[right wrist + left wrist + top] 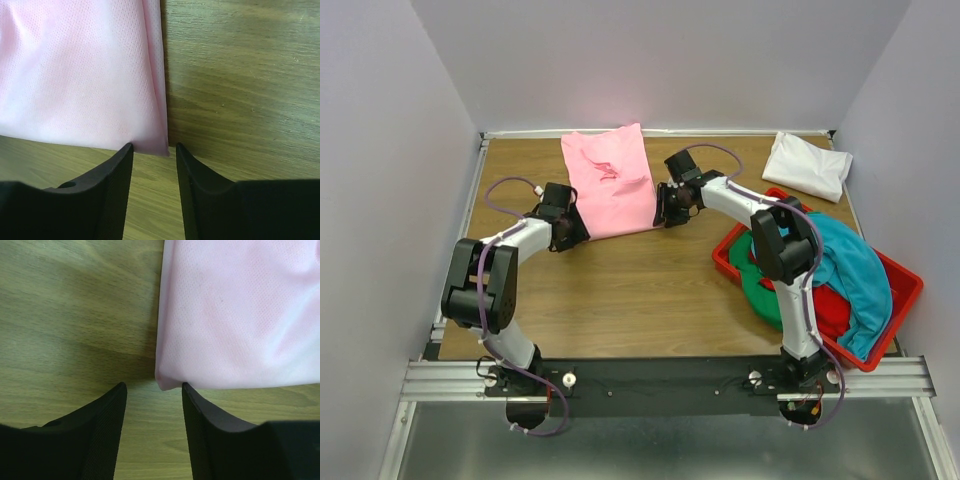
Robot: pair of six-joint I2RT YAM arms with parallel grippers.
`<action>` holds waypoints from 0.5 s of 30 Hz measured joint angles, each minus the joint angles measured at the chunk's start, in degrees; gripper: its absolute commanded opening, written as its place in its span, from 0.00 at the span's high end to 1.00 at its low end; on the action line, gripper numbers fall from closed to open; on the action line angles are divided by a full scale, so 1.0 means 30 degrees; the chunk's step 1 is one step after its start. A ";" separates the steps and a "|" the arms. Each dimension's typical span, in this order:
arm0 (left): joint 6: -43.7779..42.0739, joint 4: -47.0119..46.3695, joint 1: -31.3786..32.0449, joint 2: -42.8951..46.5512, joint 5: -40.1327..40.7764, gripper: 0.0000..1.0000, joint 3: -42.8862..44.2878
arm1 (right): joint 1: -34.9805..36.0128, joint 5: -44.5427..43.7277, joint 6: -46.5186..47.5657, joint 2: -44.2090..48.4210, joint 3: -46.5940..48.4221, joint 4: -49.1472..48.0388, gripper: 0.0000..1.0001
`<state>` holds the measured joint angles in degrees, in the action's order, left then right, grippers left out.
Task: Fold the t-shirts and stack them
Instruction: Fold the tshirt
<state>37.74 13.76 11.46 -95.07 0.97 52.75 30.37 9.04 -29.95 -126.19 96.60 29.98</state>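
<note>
A light pink t-shirt (610, 180), folded to a long strip, lies at the back middle of the table. My left gripper (570, 232) is open at its near left corner (167, 382), which lies just ahead of the fingertips. My right gripper (665, 212) is open at its near right corner (159, 145), also just ahead of the tips. Neither holds cloth. A folded white t-shirt (808, 165) lies at the back right. Teal (850, 275), green (760, 290) and red (830, 305) t-shirts lie heaped in the bin.
A rigid red plastic bin (905, 290) stands at the right, near the right arm's base. Bare wooden table (620, 290) spreads in front of the pink shirt. Grey walls close the table on three sides.
</note>
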 measured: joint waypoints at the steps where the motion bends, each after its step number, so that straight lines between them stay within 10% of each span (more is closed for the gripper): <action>1: 0.0000 -0.0066 0.0007 -0.0022 -0.0007 0.50 0.0000 | 0.0000 0.0036 0.0000 -0.0029 0.0000 0.0000 0.55; 15: -0.0160 -0.1093 0.0117 -0.0707 -0.0597 1.00 0.0087 | 0.0000 0.0386 0.0153 -0.0204 0.0029 -0.0022 0.98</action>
<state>37.26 10.48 11.81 -97.19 -0.82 53.01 30.37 10.20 -29.50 -126.80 96.68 29.91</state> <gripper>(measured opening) 0.026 0.042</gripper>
